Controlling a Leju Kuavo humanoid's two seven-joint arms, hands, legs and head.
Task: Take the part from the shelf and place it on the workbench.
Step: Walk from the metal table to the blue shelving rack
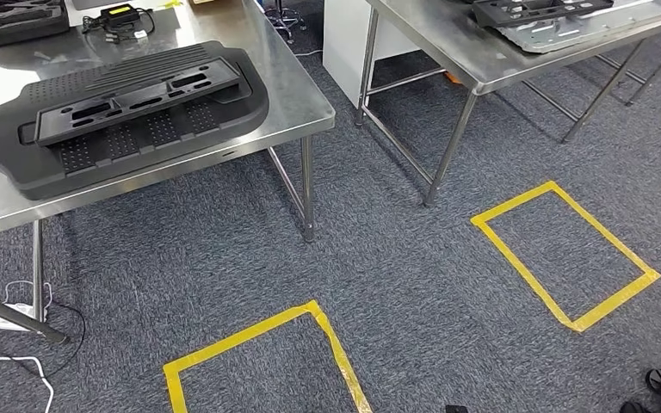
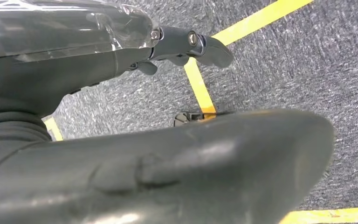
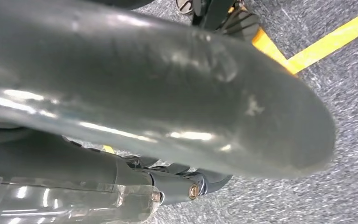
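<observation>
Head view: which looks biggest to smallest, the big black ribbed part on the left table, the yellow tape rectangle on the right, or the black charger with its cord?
1. Big black ribbed part.
2. Yellow tape rectangle, smaller in outline.
3. Black charger, by far the smallest; it sits farthest from the camera.

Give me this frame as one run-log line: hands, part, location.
left hand: hanging over carpet, holds nothing | right hand: hanging over carpet, holds nothing | black part: on steel table | floor: yellow tape squares
</observation>
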